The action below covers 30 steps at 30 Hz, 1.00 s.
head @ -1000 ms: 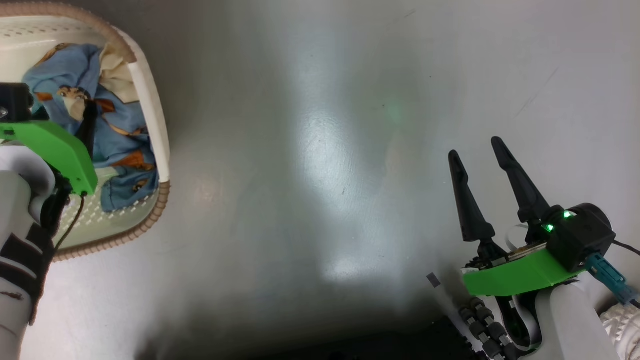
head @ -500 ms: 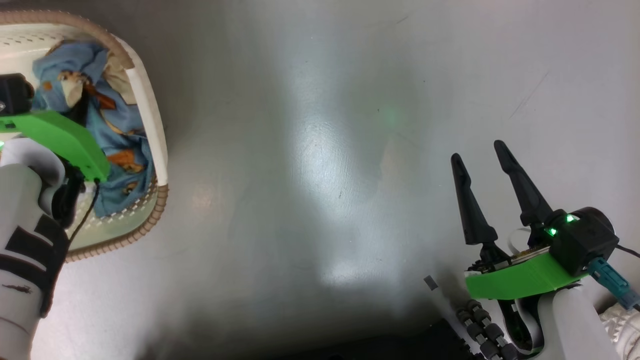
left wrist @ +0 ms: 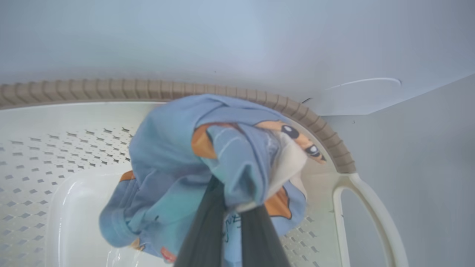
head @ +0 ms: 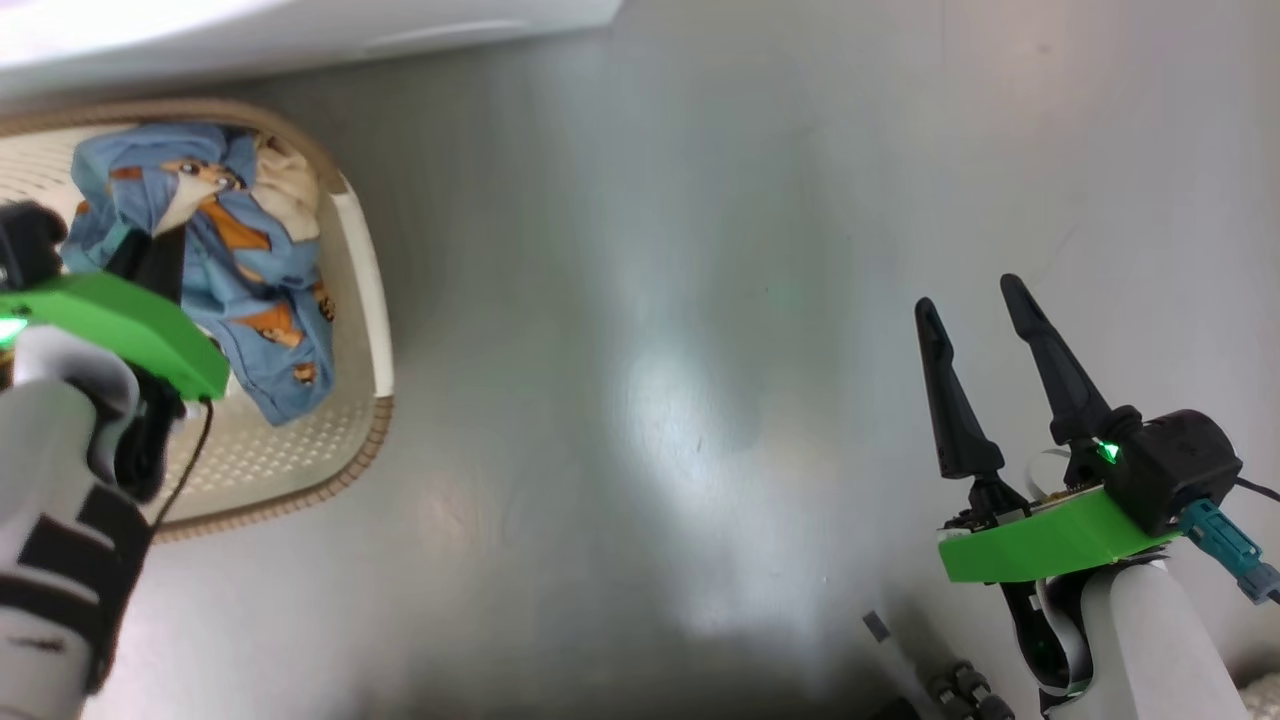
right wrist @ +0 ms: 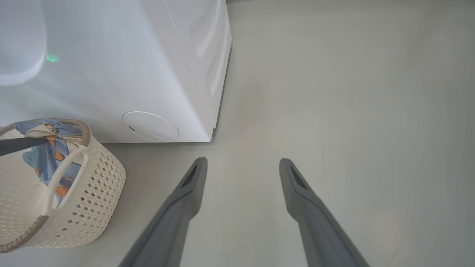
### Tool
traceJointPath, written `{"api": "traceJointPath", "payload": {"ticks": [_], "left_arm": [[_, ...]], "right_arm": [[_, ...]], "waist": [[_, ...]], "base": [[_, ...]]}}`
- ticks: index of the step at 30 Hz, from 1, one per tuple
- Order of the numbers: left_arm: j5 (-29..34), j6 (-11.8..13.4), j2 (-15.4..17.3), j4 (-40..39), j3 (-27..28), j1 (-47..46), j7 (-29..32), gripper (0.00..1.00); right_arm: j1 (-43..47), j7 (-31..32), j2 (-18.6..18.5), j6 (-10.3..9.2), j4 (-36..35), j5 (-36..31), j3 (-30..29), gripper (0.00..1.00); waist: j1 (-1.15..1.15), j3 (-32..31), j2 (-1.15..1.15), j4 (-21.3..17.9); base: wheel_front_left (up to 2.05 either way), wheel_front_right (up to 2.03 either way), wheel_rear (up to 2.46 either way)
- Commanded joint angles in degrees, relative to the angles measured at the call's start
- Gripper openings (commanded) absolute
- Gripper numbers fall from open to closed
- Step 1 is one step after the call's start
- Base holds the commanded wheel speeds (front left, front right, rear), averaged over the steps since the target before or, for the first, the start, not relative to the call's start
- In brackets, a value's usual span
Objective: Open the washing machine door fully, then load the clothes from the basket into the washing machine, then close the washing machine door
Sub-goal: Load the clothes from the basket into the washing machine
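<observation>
The left end effector (left wrist: 233,202) is pinched tight on the light-blue cartoon-printed fabric clothes (left wrist: 174,159) inside the cream perforated plastic basket (left wrist: 237,91). In the head view the bundle trails lengthwise toward the basket's near right corner. The right end effector (head: 966,293) gapes wide and empty above the grey floor (head: 650,300).
</observation>
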Motion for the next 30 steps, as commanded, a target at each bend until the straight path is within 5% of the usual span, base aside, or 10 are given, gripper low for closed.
{"api": "traceJointPath", "payload": {"ticks": [1,14,30], "left_arm": [[1.4,0.1,2.8,-1.5,2.7,3.3,-0.7,0.0],[16.4,0.5,-2.9,-18.0,23.6,22.2,-0.7,0.0],[27.1,0.1,-10.1,-32.1,38.4,37.2,-0.7,0.0]], "right_arm": [[1.0,-0.3,0.0,0.09,-0.7,-0.2,1.2,1.0],[2.6,-0.3,-2.2,0.09,3.1,1.4,2.0,1.0],[6.4,-0.3,-3.3,0.09,7.2,3.7,4.2,1.0]], "waist": [[0.0,-3.7,0.0,1.7],[0.0,-16.1,0.0,4.2],[0.0,-31.0,0.0,5.1]], "base": [[0.0,0.0,0.0],[0.0,0.0,0.0],[0.0,0.0,0.0]]}}
